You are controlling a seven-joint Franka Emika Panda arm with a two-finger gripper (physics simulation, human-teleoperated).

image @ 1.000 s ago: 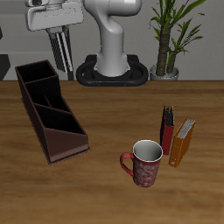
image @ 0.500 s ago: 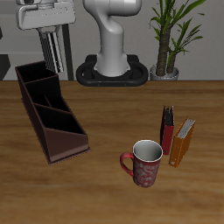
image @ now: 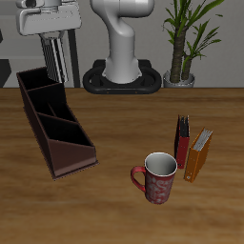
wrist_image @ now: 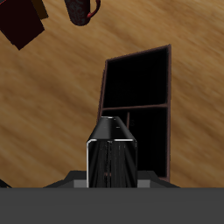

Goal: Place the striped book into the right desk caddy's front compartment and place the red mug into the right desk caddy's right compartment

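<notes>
I hold the pincer point(image: 57, 59) high over the long maroon-brown right desk caddy point(image: 52, 119), at about ten o'clock on the wooden tabletop point(image: 114, 210). It is clamped on the thin black-and-grey striped book point(wrist_image: 111, 157), which hangs upright. I judge the book step is in hand: next I lower it into the front compartment point(image: 52, 110), clearing the dividers. The red swirly mug point(image: 157, 178) waits at five o'clock, beside the dark red book point(image: 181, 141) and orange book point(image: 199, 155), well apart from my path.
</notes>
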